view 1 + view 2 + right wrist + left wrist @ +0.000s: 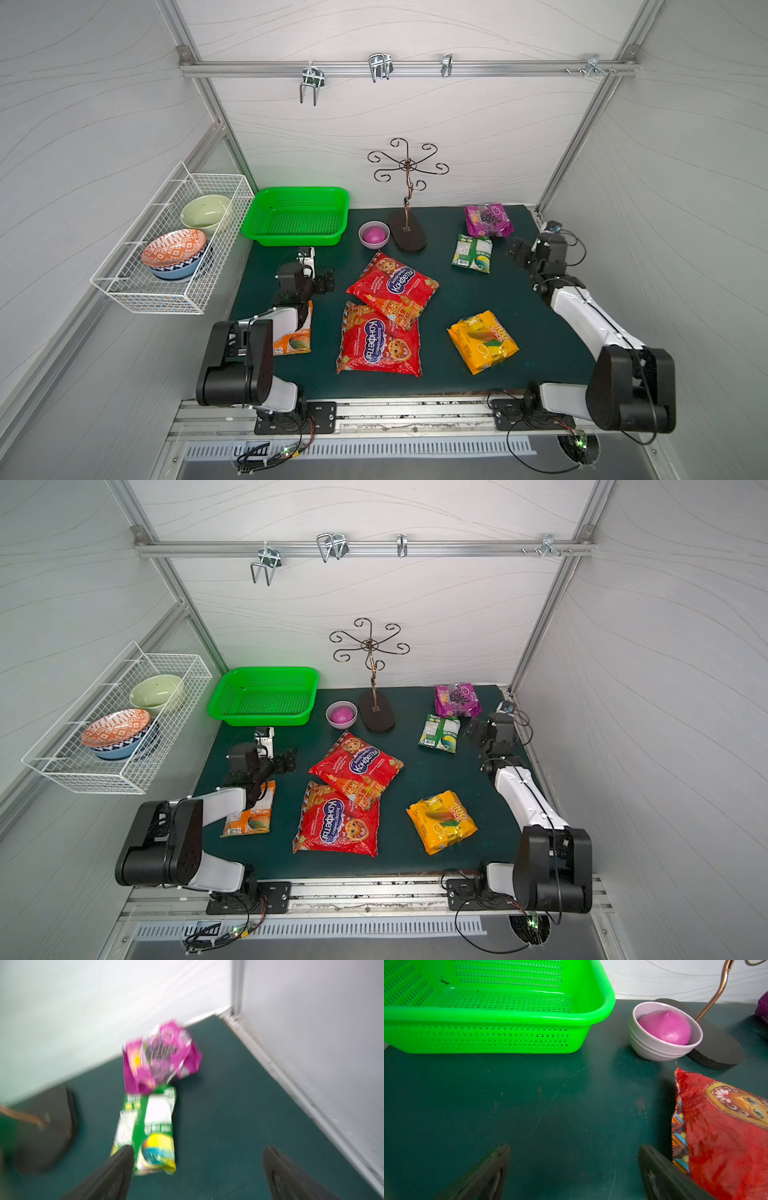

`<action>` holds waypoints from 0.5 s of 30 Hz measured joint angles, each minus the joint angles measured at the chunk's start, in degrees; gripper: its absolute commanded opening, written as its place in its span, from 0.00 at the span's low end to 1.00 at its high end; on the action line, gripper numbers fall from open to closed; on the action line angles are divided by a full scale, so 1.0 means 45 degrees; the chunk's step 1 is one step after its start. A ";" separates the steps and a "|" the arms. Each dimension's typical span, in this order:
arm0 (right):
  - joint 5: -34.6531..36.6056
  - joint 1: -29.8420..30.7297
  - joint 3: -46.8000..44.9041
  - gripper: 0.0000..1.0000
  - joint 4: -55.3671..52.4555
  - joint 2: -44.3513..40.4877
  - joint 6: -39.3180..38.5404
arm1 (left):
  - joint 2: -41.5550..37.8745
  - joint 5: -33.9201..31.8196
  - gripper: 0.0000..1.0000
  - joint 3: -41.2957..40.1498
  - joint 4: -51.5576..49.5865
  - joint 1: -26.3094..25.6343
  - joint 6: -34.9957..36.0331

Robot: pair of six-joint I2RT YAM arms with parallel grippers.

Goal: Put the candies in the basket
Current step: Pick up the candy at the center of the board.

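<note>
Both pincers stood apart, empty. The left pincer point(574, 1149) hung beside a red candy bag point(720, 1136) on the surface point(529, 1095), near the basket point(488, 1015); the green bag point(158, 1113) lay before the right pincer point(199, 1148).

far red bag point(392, 286): «Конфеты» | near red bag point(378, 340): «Конфеты» | other print: too small to read

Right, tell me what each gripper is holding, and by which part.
Nothing is held. The left gripper and the right gripper both stand open, with nothing between the jaws.
</note>
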 measured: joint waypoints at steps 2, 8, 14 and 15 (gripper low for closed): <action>-0.0311 -0.0709 0.0986 0.99 -0.1360 -0.0442 0.0826 | -0.0087 0.0437 0.99 0.1457 -0.2336 0.0015 0.0797; -0.3419 -0.1350 0.1613 0.99 -0.3837 -0.1409 0.2574 | -0.0622 0.1520 0.99 0.4721 -0.9083 0.0029 0.3672; -0.6955 0.1603 0.0806 0.99 -0.3905 -0.0831 0.4663 | -0.0670 0.3177 0.99 0.5280 -1.3935 0.0029 0.5357; -0.7475 0.2327 0.0345 0.99 -0.3759 -0.0767 0.5299 | -0.0680 0.3415 0.99 0.5280 -1.4557 0.0029 0.5542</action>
